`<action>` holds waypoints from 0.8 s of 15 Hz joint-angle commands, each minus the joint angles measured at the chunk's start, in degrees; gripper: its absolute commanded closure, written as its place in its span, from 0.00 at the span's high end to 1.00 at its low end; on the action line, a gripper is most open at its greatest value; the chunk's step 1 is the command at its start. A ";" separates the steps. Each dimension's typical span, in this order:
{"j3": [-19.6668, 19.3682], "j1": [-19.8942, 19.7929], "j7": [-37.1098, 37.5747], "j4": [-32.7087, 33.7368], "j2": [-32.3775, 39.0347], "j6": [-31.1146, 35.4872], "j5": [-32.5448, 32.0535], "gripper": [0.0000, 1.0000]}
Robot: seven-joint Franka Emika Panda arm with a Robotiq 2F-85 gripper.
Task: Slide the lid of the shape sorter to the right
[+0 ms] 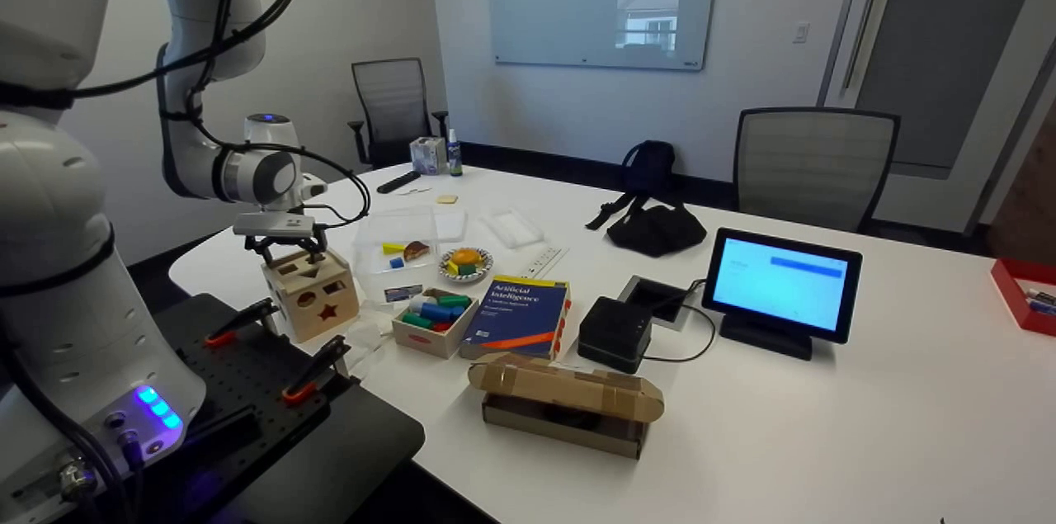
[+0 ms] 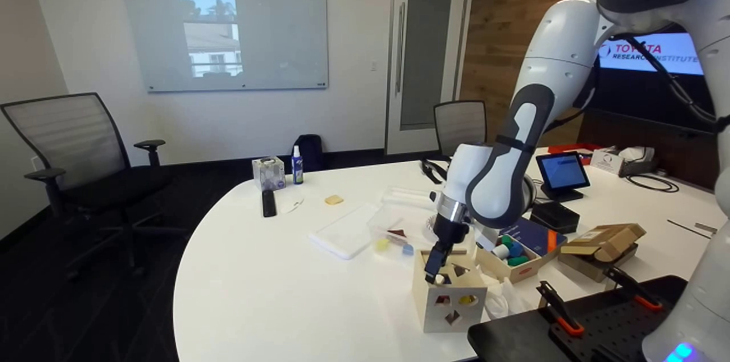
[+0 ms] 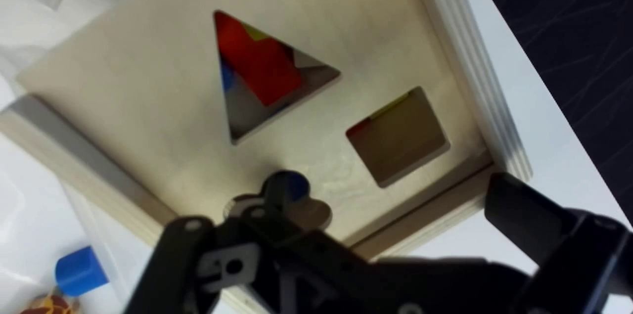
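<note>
On the white desk (image 2: 245,293) stands the wooden shape sorter (image 1: 317,304), near a shallow box (image 1: 446,346) of coloured blocks (image 1: 437,313). Its lid (image 3: 316,126), with triangle, rectangle and clover holes, lies on top between raised rims. Above it, the gripper (image 3: 388,190) has its jaws spread wide, with nothing grasped: one finger (image 3: 277,195) at the clover hole, the other by a corner. Whether they touch wood, I cannot tell.

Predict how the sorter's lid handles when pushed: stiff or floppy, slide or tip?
The lid is probably stiff: a flat wooden panel. It seems apt to slide rather than tip, with raised edges flanking it. Its holes might give purchase.
</note>
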 commanded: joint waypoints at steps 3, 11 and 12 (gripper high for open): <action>4.43 -5.61 3.50 -0.03 -0.39 -4.43 2.37 1.00; 12.31 -17.05 2.79 -0.41 -0.08 -6.88 8.05 1.00; 12.95 -18.15 2.69 -0.52 0.07 -6.95 8.54 1.00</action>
